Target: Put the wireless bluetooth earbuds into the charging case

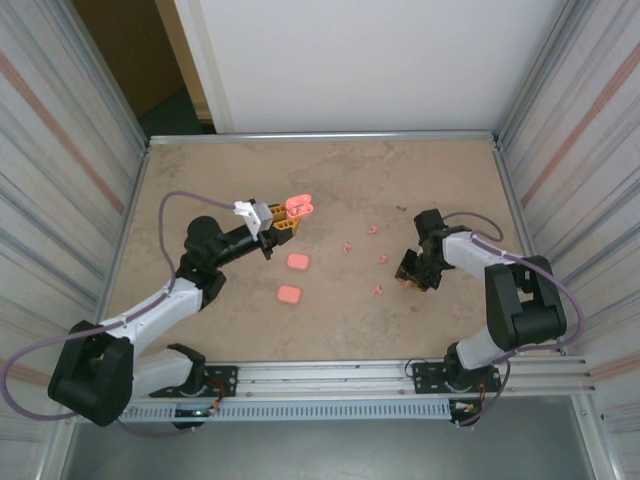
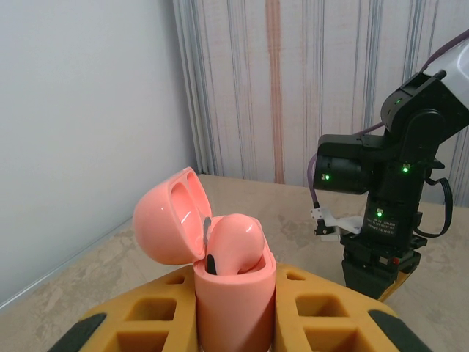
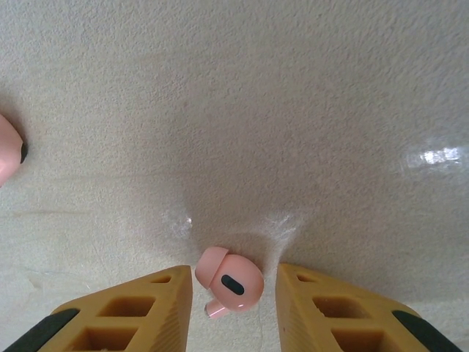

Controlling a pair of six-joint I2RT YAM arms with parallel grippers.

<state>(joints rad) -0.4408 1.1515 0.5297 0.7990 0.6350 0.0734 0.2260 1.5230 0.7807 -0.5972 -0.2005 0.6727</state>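
The left gripper (image 2: 234, 323) is clenching the charging case (image 2: 234, 297) upright between its yellow pads. The lid (image 2: 172, 216) is hanging open, likely so that the wells are facing up and can be reached from above. One earbud (image 2: 238, 240) is already sitting in the case, though it seems to be riding high rather than fully seated. Across the surface (image 1: 330, 180), the right gripper (image 3: 234, 273) is pointing straight down, its jaws standing apart on either side of a loose earbud (image 3: 229, 281) that is lying on its side. It is not yet pinching the earbud, and the stance suits a pick. Other earbuds (image 1: 372, 229) are lying scattered between the arms, and two closed cases (image 1: 298, 261) are resting near the left arm, apparently awaiting their turn.
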